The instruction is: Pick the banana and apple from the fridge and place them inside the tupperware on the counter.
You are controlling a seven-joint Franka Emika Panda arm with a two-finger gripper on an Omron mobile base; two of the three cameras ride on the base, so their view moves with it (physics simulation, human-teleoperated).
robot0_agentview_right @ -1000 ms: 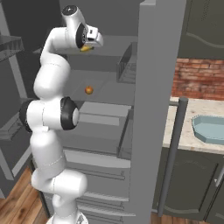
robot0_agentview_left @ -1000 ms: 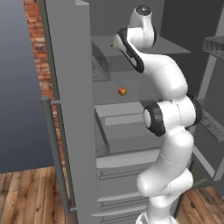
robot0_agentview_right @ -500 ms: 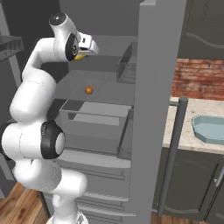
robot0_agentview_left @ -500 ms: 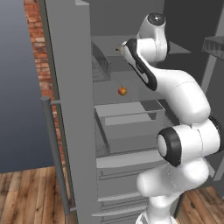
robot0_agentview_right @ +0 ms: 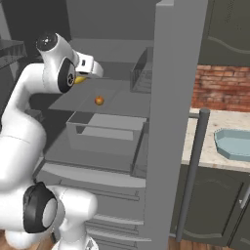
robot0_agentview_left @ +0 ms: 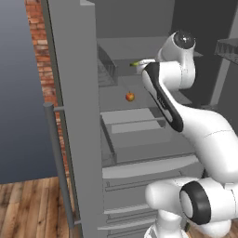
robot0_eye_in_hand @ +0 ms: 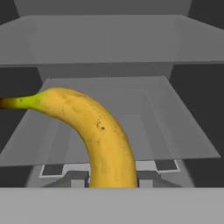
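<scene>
Left base view: open fridge [robot0_agentview_left: 74,116] takes up most of the room ahead, its door swung wide and a long round handle [robot0_agentview_left: 58,162] standing on the near edge.
Fridge shelves: plain grey, with a clear drawer [robot0_agentview_right: 105,132] on the middle level and more drawers stacked below.
Arm: white, reaching up from the floor and bending into the upper part of the fridge.
Counter [robot0_agentview_right: 215,156]: just right of the fridge in the right base view, speckled beige, brick wall behind it.
Container [robot0_agentview_right: 234,144]: light blue, shallow, sitting on the counter well apart from the fridge opening.
Banana [robot0_eye_in_hand: 94,138]: yellow with a greenish stem end, up at the top shelf level of the fridge, raised off the shelf; its tip pokes out past the hand in the left base view [robot0_agentview_left: 135,63].
Gripper [robot0_eye_in_hand: 113,181]: fingers drawn in tight on the lower end of the banana, one on each side.
Apple [robot0_agentview_left: 130,96]: small, red-orange, resting alone on the fridge shelf below the banana, above the clear drawer.
</scene>
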